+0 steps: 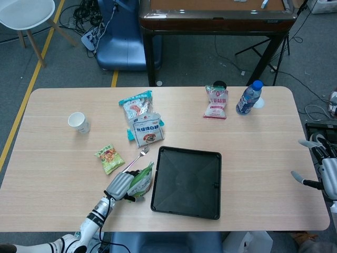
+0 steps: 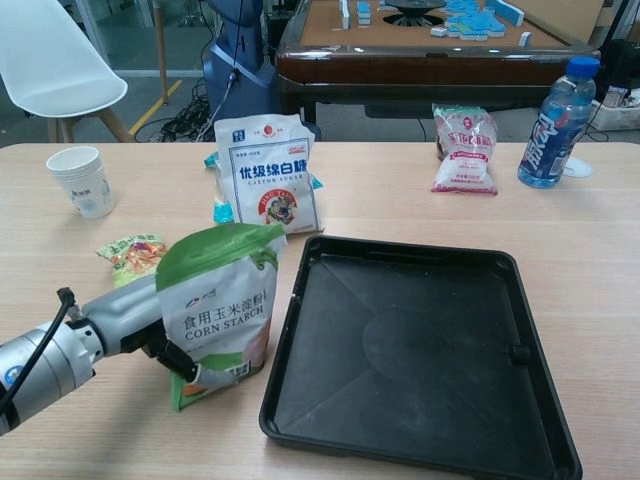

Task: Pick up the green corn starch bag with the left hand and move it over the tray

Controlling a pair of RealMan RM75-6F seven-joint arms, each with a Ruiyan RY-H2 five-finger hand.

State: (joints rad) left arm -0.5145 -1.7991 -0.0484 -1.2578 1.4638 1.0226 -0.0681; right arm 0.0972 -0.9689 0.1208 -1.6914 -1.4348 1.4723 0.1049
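The green corn starch bag (image 2: 221, 300) stands upright just left of the black tray (image 2: 420, 440); the head view shows the bag (image 1: 141, 180) leaning toward the tray (image 1: 187, 203). My left hand (image 2: 150, 325) grips the bag from its left side, with fingers wrapped around its lower front. In the head view the left hand (image 1: 120, 185) sits at the bag's left edge. My right hand (image 1: 324, 171) hovers off the table's right end with its fingers spread, holding nothing. The chest view does not show the right hand.
A white sugar bag (image 2: 268, 175) and a teal packet (image 1: 135, 104) lie behind the corn starch. A small snack pack (image 2: 130, 252), a fork (image 1: 138, 156), a paper cup (image 2: 82, 180), a pink bag (image 2: 465, 150) and a water bottle (image 2: 557, 122) stand around.
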